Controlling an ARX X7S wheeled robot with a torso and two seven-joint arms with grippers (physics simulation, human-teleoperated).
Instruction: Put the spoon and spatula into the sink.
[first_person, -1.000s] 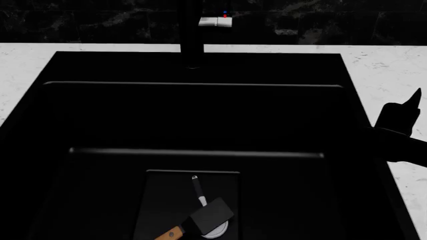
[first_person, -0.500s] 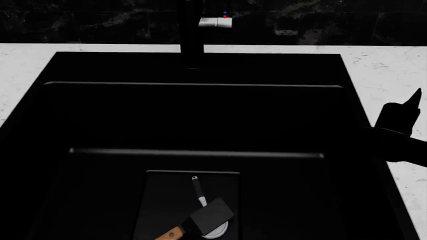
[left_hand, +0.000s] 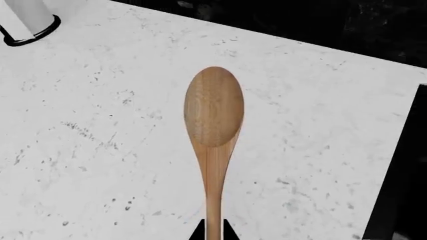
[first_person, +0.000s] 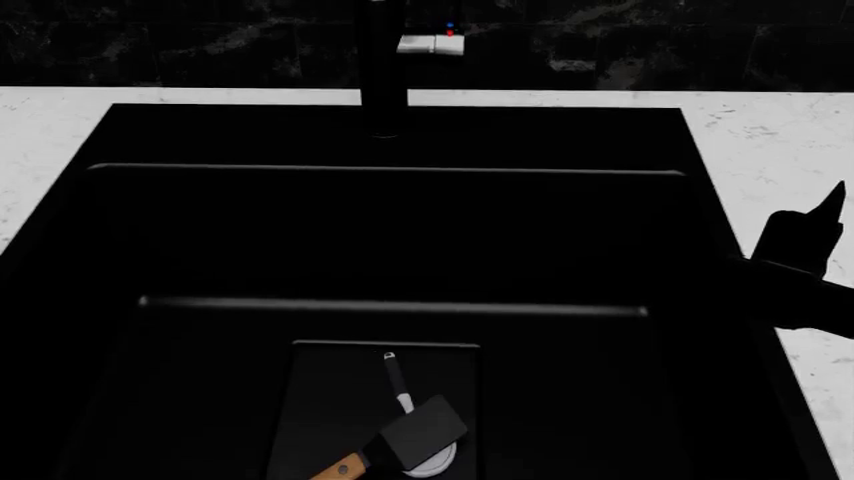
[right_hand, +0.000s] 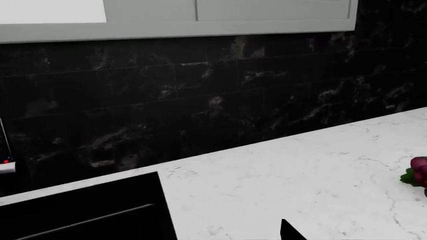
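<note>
While the spatula (first_person: 400, 445) already lies at the near end of the sink (first_person: 400, 240), across a white round-headed utensil (first_person: 414, 430), the spoon (left_hand: 213, 130) is in transit: the left gripper (left_hand: 213, 231) pinches its handle, bowl hanging above the white countertop (left_hand: 100, 150) near the sink's edge. Next, I judge, it must carry the spoon over the basin and release. Only a tip of the right gripper (first_person: 801, 240) shows over the sink's right rim; whether its fingers are spread I cannot tell.
</note>
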